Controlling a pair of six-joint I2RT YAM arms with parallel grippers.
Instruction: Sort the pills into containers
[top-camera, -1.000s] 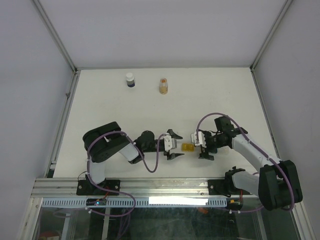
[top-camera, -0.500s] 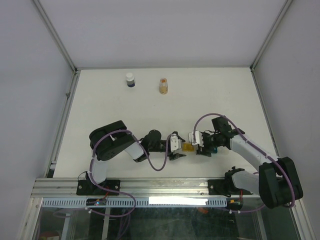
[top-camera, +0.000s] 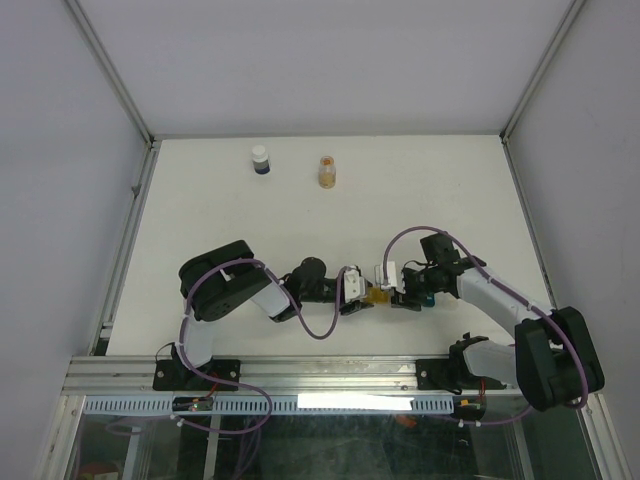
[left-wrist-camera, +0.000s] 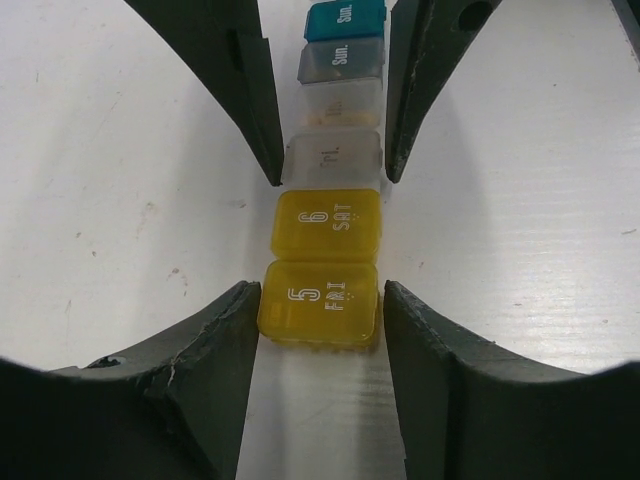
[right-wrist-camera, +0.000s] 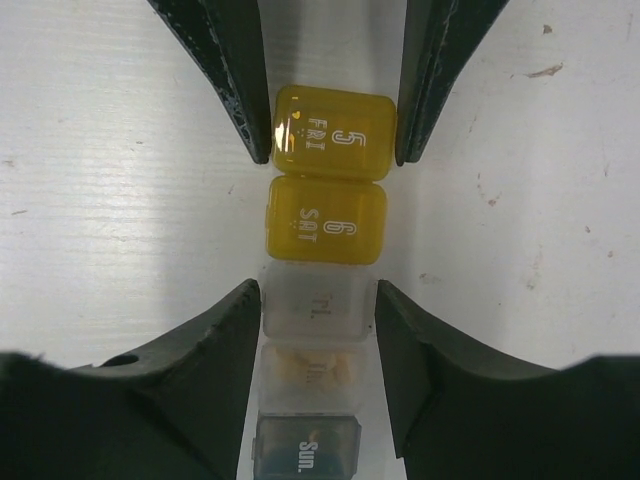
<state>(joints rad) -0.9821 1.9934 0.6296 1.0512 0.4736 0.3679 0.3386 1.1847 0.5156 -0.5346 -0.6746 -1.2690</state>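
Looking down on a wide white table (top-camera: 200, 200). Finding both arms reaching in and meeting near its front edge. Seeing the containers (left-wrist-camera: 327, 222) lying flat there between them: a short strip of little lidded boxes, yellow ones, clear ones, then teal. Seeing the left gripper (left-wrist-camera: 320, 295) hugging the yellow end box, jaws right up against both sides. Seeing the right gripper (right-wrist-camera: 318, 290) hugging the first clear box past the yellow ones, just as snug. Not being able to tell squeezing from only touching. Guessing at a light, hard, smooth strip, likely sliding or twisting easily. Picking the flat side walls as the best place for holding, not the flip lids. Spotting a few pills (right-wrist-camera: 305, 368), tiny and tan, sitting inside one clear box.
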